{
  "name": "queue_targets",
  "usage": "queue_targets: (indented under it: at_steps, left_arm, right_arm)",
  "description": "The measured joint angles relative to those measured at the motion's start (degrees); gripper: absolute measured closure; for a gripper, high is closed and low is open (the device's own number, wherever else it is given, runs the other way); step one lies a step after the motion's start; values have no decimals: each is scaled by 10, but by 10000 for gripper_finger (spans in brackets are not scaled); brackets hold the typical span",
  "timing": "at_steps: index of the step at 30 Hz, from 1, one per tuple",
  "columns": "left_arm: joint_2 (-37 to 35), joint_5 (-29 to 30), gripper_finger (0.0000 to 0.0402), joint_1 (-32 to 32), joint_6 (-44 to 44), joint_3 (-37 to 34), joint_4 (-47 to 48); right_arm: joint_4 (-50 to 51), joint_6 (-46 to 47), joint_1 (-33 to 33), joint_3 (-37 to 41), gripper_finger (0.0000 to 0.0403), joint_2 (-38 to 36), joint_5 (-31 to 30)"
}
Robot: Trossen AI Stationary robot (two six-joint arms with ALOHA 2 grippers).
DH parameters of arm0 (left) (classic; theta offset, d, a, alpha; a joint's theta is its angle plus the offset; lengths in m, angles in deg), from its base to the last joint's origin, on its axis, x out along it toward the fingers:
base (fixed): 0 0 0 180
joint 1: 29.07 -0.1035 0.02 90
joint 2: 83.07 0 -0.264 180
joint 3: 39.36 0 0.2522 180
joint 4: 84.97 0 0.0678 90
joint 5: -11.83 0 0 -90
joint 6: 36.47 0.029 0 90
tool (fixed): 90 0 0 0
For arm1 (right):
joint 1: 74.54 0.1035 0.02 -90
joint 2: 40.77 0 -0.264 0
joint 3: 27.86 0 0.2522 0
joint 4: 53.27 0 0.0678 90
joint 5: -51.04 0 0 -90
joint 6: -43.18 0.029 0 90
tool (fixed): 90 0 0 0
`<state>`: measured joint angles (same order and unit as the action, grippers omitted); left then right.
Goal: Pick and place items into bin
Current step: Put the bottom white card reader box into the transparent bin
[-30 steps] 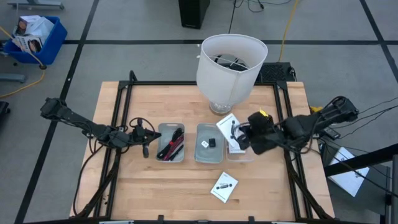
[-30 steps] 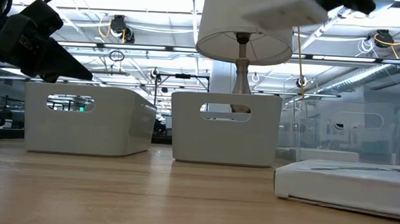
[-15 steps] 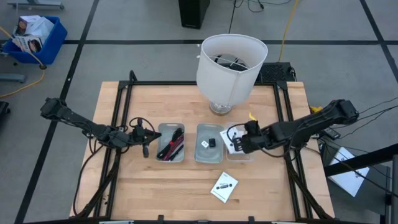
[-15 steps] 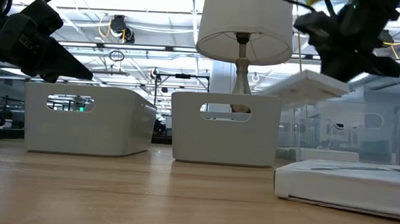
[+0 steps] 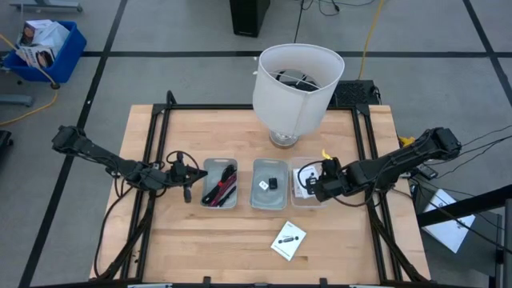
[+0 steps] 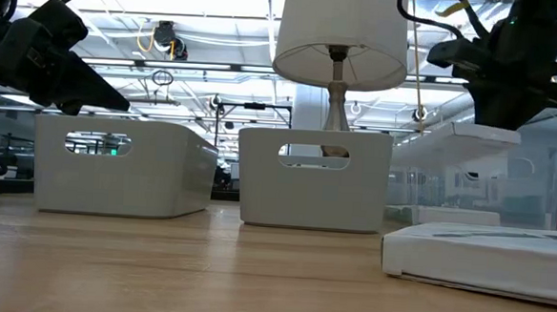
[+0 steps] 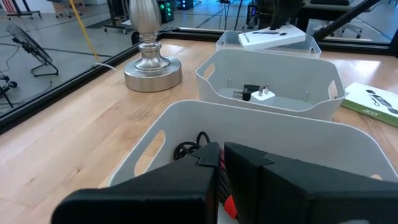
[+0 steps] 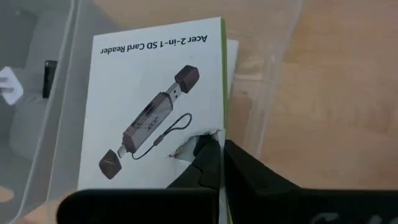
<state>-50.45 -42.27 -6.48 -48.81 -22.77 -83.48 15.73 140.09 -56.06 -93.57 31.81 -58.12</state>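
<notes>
Right wrist view: a white packet [image 8: 155,99] is pinched by the right gripper [image 8: 211,152] above the clear bin [image 8: 273,93]; it should be lowered level, then released.

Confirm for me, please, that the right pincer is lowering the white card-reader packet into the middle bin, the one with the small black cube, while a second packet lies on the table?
Not quite. The right pincer holds the white card-reader packet over the clear right-hand bin, not the grey middle bin with the small black cube; the high view shows this. The second white packet lies on the wooden table.
</notes>
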Motion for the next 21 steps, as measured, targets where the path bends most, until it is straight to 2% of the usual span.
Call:
queue_targets:
  at_steps: [12,21]
  left_arm:
    - [0,0,371,0,-3,0,0]
    - [0,0,371,0,-3,0,0]
  right_arm:
    - [4,37,-4,0,403,6,-2]
    - [1,29,-10,0,403,32,-2]
